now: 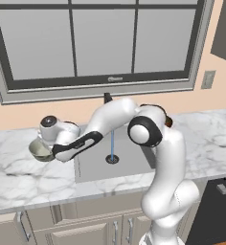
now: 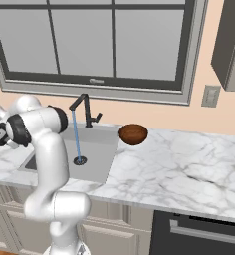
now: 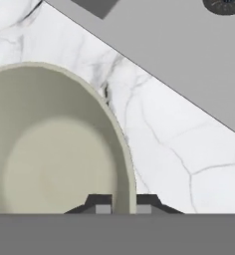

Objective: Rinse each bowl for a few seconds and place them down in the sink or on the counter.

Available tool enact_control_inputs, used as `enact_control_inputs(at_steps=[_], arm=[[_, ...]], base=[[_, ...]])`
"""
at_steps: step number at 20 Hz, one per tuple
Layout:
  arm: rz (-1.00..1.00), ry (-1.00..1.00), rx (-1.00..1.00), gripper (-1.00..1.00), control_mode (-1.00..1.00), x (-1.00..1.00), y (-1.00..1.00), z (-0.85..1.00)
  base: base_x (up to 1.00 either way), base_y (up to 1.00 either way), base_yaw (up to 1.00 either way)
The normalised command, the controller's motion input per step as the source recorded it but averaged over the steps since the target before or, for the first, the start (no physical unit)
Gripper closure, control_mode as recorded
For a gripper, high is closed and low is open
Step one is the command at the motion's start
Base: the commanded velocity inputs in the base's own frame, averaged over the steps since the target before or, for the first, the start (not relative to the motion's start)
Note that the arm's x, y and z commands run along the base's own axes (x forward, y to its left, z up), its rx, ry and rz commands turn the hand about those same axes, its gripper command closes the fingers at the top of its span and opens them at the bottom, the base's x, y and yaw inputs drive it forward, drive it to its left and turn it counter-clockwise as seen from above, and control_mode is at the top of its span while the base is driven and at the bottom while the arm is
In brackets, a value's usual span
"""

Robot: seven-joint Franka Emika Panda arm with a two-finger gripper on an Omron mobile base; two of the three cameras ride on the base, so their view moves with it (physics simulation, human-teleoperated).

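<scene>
The pale greenish-beige bowl point(image 1: 39, 151) point(image 3: 50, 159) is upright at the counter point(image 1: 19, 178), just left of the sink point(image 1: 129, 165). I cannot tell whether it rests on the marble or hangs just above it. My gripper point(image 1: 51, 149) point(image 3: 123, 208) is shut on its right rim, with one fingertip point(image 3: 103, 208) inside the bowl and the other outside. The dark reddish-brown bowl point(image 2: 133, 134) stands on the counter point(image 2: 189, 164) at the sink's far right corner. It is far from the gripper.
A thin blue stream of water point(image 2: 76, 134) runs from the black faucet point(image 2: 84, 107) onto the drain point(image 2: 80, 160). The sink edge point(image 3: 154, 74) passes close beside the held bowl. A dark appliance front point(image 2: 199, 229) sits under the right counter.
</scene>
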Motion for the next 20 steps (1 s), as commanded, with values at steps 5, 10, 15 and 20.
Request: enact_control_inputs(at_steps=[5, 10, 15, 20], arm=[[-0.02, 0.04, 0.00, -1.00, -1.00, -0.12, 0.27, -0.46], [-0.02, -0.02, 0.00, -1.00, -1.00, -0.12, 0.12, -0.09], [-0.01, -0.09, 0.00, -1.00, -1.00, -0.24, 0.00, 0.30], [-0.01, -0.10, 0.00, -1.00, -1.00, -0.28, 0.00, 0.33]], base=[[0.00, 0.00, 0.00], [0.00, 0.00, 0.00], [0.00, 0.00, 0.00], [0.00, 0.00, 0.00]])
